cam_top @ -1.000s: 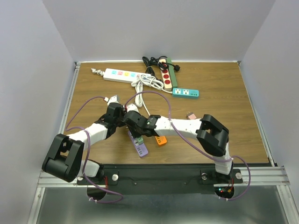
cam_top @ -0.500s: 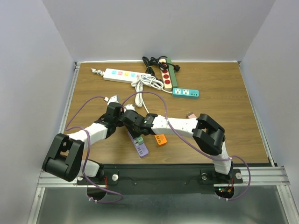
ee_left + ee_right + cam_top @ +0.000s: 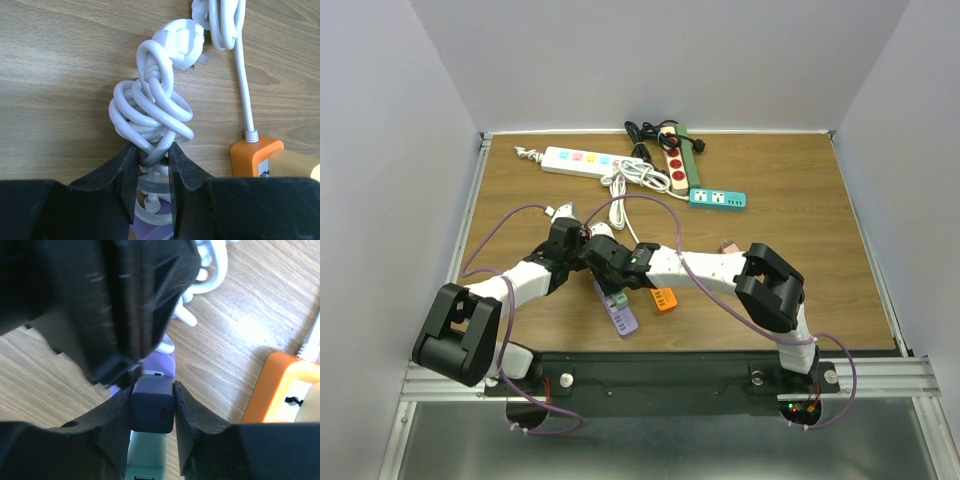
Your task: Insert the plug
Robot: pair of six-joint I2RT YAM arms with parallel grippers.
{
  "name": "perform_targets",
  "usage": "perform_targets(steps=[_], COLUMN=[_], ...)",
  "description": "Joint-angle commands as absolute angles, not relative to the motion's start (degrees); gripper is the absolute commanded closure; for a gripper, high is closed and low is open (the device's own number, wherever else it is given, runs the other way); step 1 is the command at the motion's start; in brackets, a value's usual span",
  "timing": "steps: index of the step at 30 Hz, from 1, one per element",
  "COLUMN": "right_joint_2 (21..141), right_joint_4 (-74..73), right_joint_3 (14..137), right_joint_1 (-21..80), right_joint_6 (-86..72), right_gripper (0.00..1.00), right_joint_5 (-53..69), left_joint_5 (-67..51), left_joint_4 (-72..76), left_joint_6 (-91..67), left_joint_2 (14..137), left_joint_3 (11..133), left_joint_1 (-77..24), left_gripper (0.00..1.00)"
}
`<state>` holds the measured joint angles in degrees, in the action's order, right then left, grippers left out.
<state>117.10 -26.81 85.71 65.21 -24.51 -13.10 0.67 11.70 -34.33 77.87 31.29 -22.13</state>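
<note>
- The right fingers [image 3: 117, 427] were closed tight on a dark plug [image 3: 152, 412], one finger on each flank.
- The plug sat directly over the purple power strip [image 3: 167, 360]. Whether its pins had entered a socket could not be told, as the left arm's body hid the joint.
- The left fingers [image 3: 125, 172] were closed on the coiled white cord [image 3: 150, 107], pinching a few loops at its 6 o'clock end. The cord's white plug [image 3: 180, 42] lay free at 1 o'clock of the coil.
- In the top view the two wrists crowded together over the strip, towards 7 o'clock of the table [image 3: 790, 250]. An orange power strip [image 3: 285, 390] lay just beside it at 3 o'clock.
- Risk: pins off the socket line would jam or tip the plug in the grip when pressed.
- Risk: the light strip could slide or lift, since only its cord was restrained.
- Risk: the wrists stood close enough for a small sideways correction to knock them together.
</note>
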Motion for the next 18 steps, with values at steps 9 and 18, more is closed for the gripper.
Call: perform_targets(steps=[9,18], right_joint_2=[114.79,106.62], right_joint_4=[-51.95,-51.42], right_joint_3=[84.63,92.90], right_joint_1=[60.56,59.85], right_joint_6=[-31.55,-30.06], right_gripper=[0.26,0.16], right_joint_5=[-14.05,-12.93], left_joint_5=[2.90,5.89], left_joint_4=[13.27,13.01], left_joint_6=[-34.54,-32.17], left_joint_2=[79.28,80.86], left_joint_3=[32.52,35.77], left_joint_1=[-21.88,-21.88], left_gripper=[1.00,1.00])
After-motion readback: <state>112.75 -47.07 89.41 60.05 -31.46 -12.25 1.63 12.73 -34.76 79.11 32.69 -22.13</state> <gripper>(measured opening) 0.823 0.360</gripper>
